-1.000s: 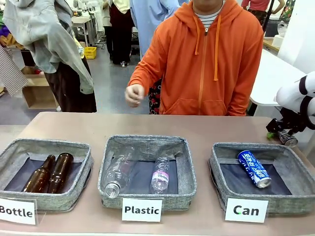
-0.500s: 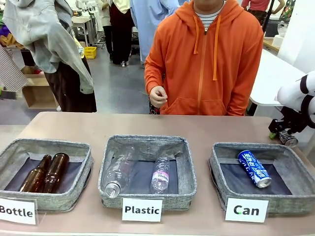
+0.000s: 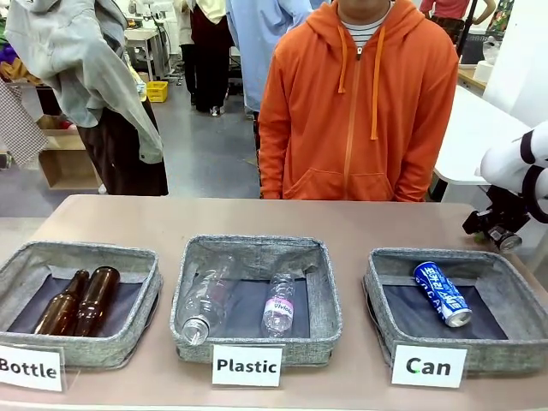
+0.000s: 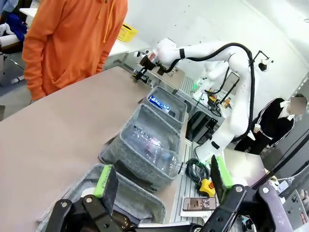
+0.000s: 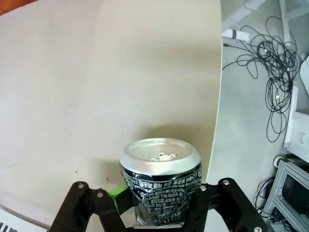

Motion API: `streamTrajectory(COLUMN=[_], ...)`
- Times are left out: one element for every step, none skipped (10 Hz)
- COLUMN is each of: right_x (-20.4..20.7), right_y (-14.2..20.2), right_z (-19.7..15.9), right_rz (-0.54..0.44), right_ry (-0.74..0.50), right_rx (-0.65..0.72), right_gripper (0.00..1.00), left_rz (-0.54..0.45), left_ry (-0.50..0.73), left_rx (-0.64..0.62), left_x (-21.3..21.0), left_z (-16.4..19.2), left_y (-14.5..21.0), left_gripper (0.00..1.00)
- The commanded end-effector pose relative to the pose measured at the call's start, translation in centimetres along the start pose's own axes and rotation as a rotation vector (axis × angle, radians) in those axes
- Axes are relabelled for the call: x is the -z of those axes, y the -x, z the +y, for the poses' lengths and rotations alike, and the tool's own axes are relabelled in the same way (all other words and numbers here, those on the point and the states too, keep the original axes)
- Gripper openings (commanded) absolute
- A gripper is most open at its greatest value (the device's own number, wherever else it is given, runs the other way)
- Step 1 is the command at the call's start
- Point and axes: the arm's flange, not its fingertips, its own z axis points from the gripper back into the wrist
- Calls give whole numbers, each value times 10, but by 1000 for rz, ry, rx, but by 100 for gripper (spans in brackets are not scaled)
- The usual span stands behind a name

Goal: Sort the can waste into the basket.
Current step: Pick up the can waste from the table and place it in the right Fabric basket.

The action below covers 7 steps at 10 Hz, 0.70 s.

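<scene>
Right gripper [image 5: 159, 212]: jaws clenched on the silver can [image 5: 161, 181], dark-printed, top end facing up toward the wrist, held above the tan table [image 5: 96, 72] near its edge; in the front view the same gripper [image 3: 495, 233] sits just beyond the far right corner of the "Can" basket [image 3: 377, 287]. Blue can [image 3: 442, 294]: lying on its side inside that basket, below and nearer than the right gripper. Left gripper [image 4: 161, 181]: released, green pads [image 4: 103, 181] spread wide, nothing between them, held high off to the side of the "Bottle" basket [image 4: 140, 203]. Person in orange hoodie [image 3: 360, 111]: standing at the table's far side.
</scene>
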Motion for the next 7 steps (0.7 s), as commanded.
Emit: streamTrajectory(right_x=[-27, -64, -101, -138, -172, -204, -221], right_y=[12, 28, 45, 63, 85, 110, 133], right_z=[14, 25, 36, 46, 57, 74, 92], right_rz=[-43, -131, -198, -258, -293, -258, -266], right_ry=[11, 29, 56, 70, 67, 16, -3], right_rx=[-38, -109, -180, -255, -321, -418, -544], right_gripper=[0, 0, 0, 0, 0, 0, 0], left_rz=[-21, -21, -21, -21, -21, -21, -21], left_ry=[8, 8, 8, 8, 8, 8, 8], left_rx=[6, 6, 6, 6, 6, 6, 6], left_x=[2, 2, 2, 2, 2, 2, 2], left_z=[0, 0, 0, 0, 0, 0, 0], left_y=[-3, -3, -3, -3, -3, -3, -3], left_gripper=[100, 100, 100, 100, 100, 100, 100])
